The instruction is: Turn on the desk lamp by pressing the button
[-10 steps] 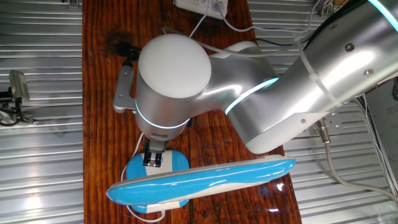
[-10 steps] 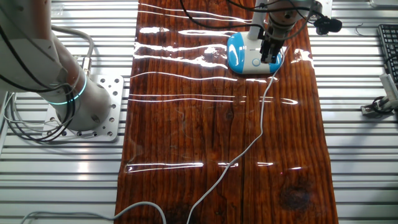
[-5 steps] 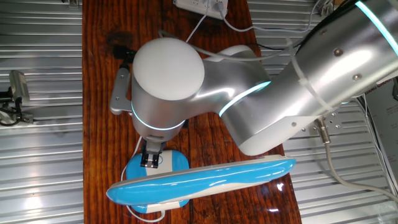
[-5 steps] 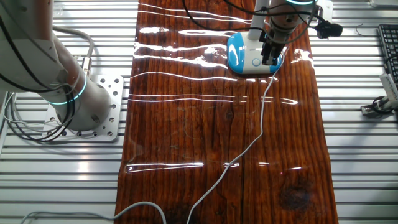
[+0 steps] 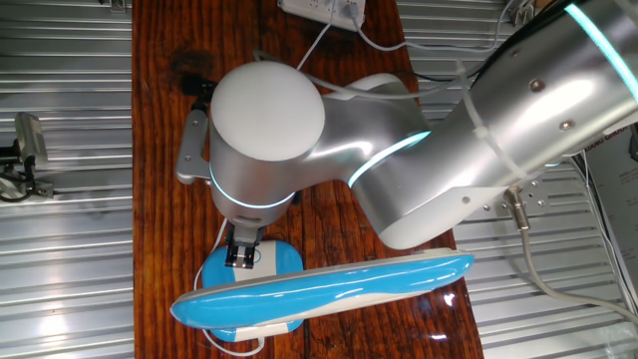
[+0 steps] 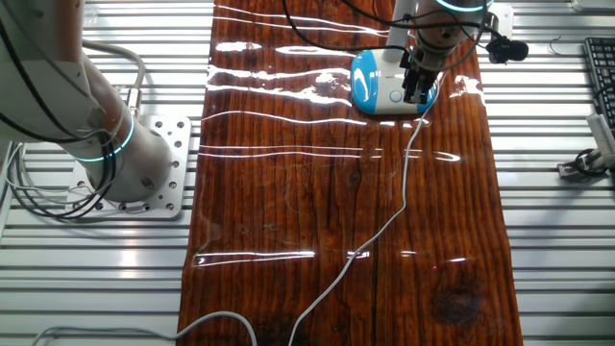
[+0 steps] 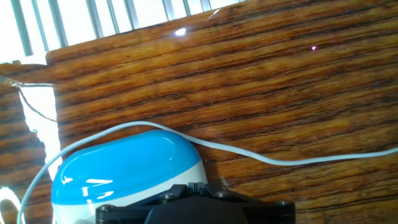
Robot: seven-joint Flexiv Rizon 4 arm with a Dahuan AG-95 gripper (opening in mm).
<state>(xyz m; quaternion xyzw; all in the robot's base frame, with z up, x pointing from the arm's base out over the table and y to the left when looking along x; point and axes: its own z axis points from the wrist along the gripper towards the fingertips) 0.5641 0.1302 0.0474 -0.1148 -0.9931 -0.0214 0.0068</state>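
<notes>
The desk lamp has a long blue-and-white head (image 5: 329,287) lying across the near end of the wooden table. Its rounded blue-and-white base (image 5: 284,257) sits behind the head. The base also shows in the other fixed view (image 6: 370,82) and in the hand view (image 7: 118,168). My gripper (image 5: 239,259) points straight down onto the white top of the base, with its tips on or just above it (image 6: 415,93). In the hand view the gripper (image 7: 200,184) has its fingertips pressed together, shut on nothing. The button itself is just beside the fingers.
The lamp's thin white cord (image 6: 404,192) runs from the base along the table and off its end, and it crosses the hand view (image 7: 280,160). A white power strip (image 5: 324,10) lies at the far table end. The arm's mount (image 6: 125,163) stands beside the table.
The fingers came down a little onto the lamp base. In the last half second almost nothing moved.
</notes>
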